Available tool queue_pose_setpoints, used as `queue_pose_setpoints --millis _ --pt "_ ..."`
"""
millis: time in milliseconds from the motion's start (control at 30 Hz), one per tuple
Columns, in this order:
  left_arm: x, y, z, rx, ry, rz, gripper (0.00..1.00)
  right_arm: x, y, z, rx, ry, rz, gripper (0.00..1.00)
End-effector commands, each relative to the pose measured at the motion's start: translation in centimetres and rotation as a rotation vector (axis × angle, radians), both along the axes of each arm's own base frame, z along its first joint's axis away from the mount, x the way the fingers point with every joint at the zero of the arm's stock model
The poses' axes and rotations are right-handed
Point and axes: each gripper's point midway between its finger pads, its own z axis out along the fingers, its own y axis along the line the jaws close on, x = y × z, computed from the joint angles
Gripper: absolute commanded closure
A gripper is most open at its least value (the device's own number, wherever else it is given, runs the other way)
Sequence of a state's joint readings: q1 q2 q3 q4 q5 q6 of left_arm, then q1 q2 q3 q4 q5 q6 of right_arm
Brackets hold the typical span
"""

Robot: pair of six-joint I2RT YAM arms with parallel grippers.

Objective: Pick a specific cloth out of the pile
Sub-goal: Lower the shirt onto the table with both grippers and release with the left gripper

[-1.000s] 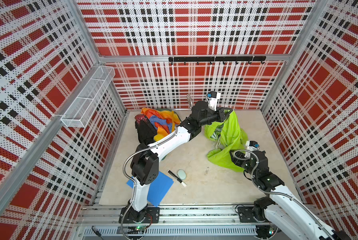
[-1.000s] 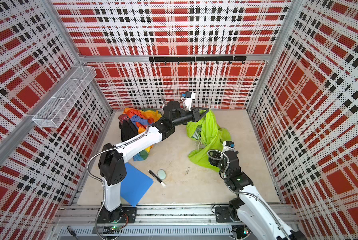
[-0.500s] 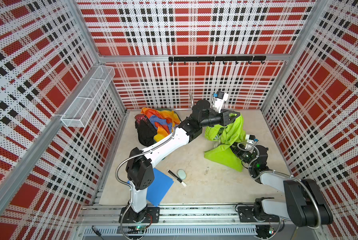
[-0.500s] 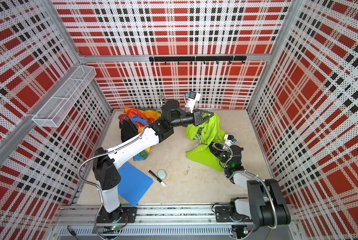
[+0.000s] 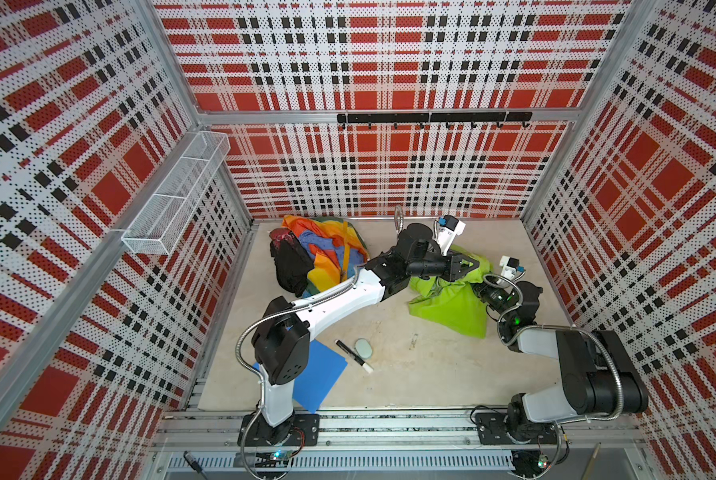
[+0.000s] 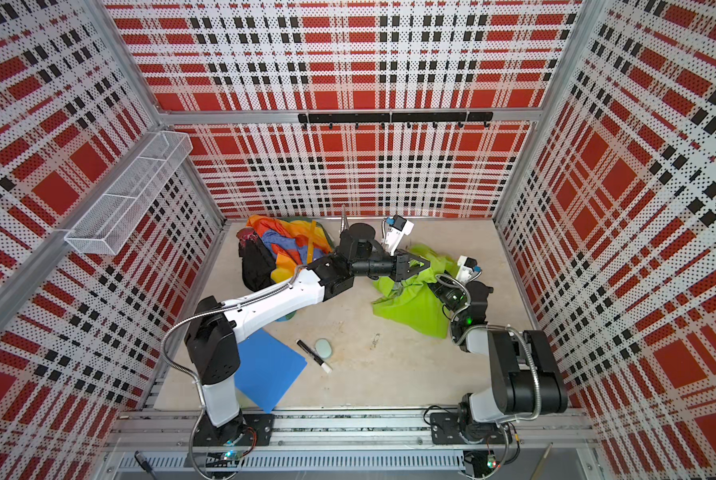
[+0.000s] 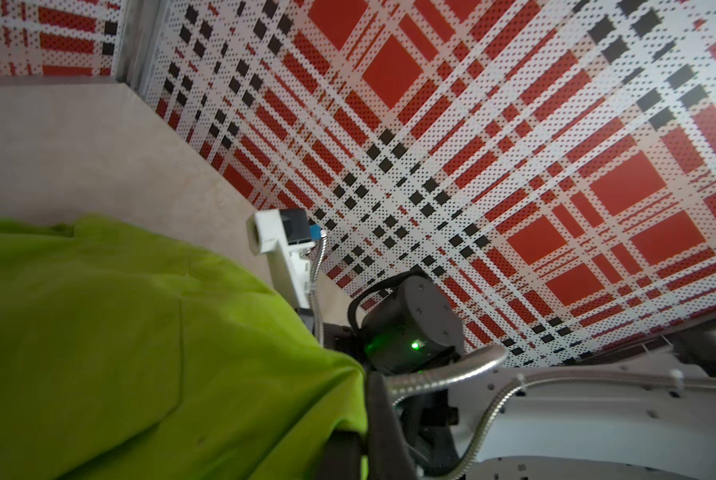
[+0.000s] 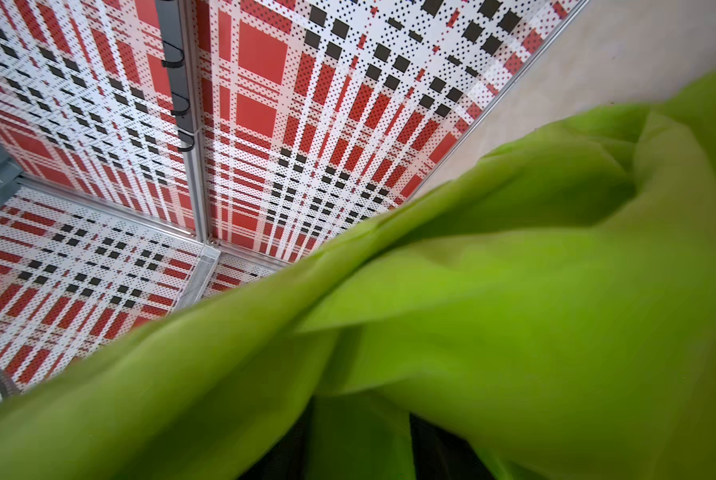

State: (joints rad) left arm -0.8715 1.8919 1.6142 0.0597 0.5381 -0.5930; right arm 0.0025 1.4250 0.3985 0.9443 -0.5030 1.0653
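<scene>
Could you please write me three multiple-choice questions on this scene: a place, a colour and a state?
1. Where is the lime-green cloth relative to the pile? A) on top of it B) beneath it C) apart from it, on the table
2. What colour is the folder by the left arm's base? A) blue B) red C) yellow
3. How is the left claw? A) open, empty B) shut on the cloth C) out of view
Answers: 1C, bare table separates them; 2A, it shows plain blue; 3B, it pinches the cloth's raised fold.
</scene>
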Motion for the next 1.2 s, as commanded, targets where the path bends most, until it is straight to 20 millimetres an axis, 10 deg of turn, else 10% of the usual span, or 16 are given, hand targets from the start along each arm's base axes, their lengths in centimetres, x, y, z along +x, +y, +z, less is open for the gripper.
queue_pose_setpoints --millis 0,367,700,933,1167 --pt "0.1 -1.0 -2.3 -0.008 0.029 0.013 1.0 -0.1 -1.7 0.6 -0.101 0.027 -0.095 0.56" --pt "0.2 -2.5 -13.4 0.121 0.165 0.063 1.0 -3.5 -5.9 0.3 -0.34 0.204 -0.279 0.33" --pt "0.3 -3.2 -21.0 0.18 0.265 0.087 0.91 -3.7 -4.9 2.6 -0.361 0.146 -0.218 0.23" --pt "-0.1 -2.0 -16.6 0.106 0.206 0.085 0.48 -3.0 -4.8 1.7 -0.454 0.182 -0.178 0.11" --pt "-0.5 2.8 -10.9 0.06 0.141 0.138 0.3 -0.4 -4.1 -0.6 -0.532 0.23 -0.086 0.0"
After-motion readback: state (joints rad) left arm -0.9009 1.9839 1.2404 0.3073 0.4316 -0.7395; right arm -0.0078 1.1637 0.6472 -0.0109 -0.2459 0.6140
